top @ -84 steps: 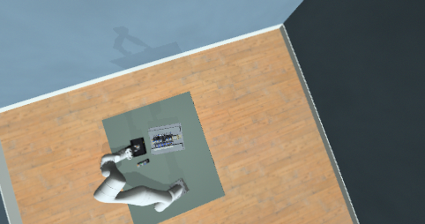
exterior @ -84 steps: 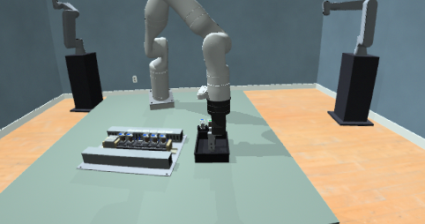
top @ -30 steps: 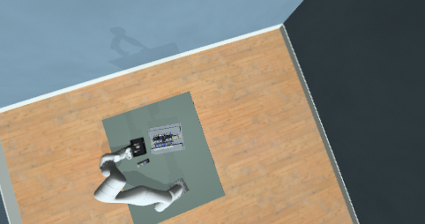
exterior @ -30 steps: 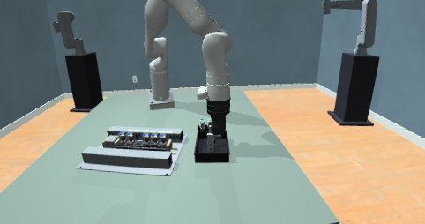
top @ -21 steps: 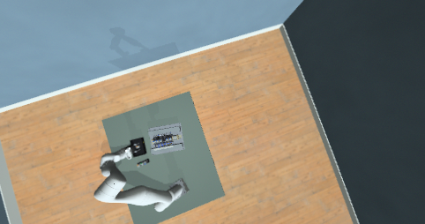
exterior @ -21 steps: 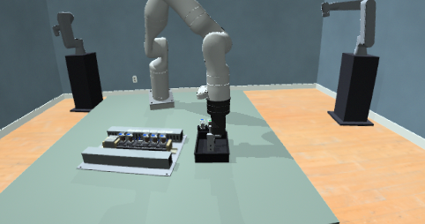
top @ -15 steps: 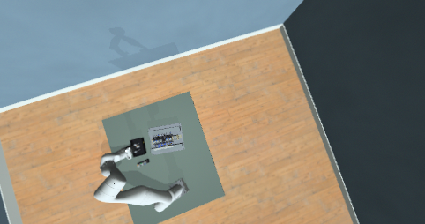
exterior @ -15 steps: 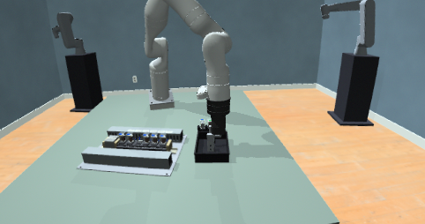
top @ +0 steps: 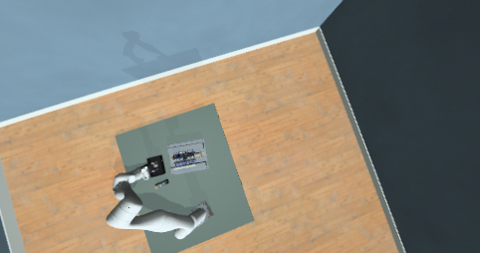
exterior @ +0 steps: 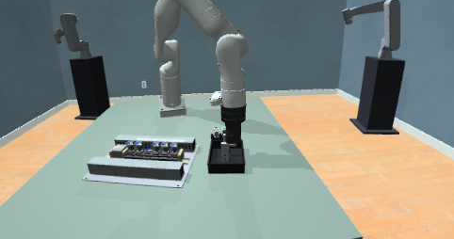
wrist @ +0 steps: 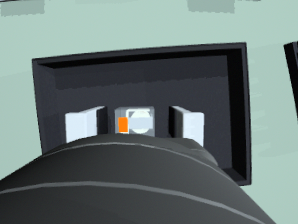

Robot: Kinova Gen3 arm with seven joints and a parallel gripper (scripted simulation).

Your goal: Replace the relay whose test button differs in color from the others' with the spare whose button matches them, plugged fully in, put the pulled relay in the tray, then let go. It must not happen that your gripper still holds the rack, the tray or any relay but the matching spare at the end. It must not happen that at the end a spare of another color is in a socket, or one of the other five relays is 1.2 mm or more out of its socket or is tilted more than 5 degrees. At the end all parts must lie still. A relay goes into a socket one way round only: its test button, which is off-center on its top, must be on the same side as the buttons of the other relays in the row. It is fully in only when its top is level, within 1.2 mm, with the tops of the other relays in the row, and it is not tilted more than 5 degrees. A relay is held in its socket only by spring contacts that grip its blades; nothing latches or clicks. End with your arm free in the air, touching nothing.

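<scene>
The relay with the orange test button (wrist: 133,121) lies in the black tray (wrist: 143,106), between my gripper's two fingers. The fingers stand wide open, with gaps on both sides of the relay. In the exterior view my gripper (exterior: 227,149) reaches down into the tray. The spare relay with a blue button (exterior: 216,133) stands just behind the tray's far left corner. The relay row (exterior: 151,149) with blue buttons sits in the panel (exterior: 141,163) left of the tray.
The arm's base (exterior: 171,106) stands behind the tray. Two other arms on black pedestals (exterior: 89,87) (exterior: 379,93) stand far off at the room's sides.
</scene>
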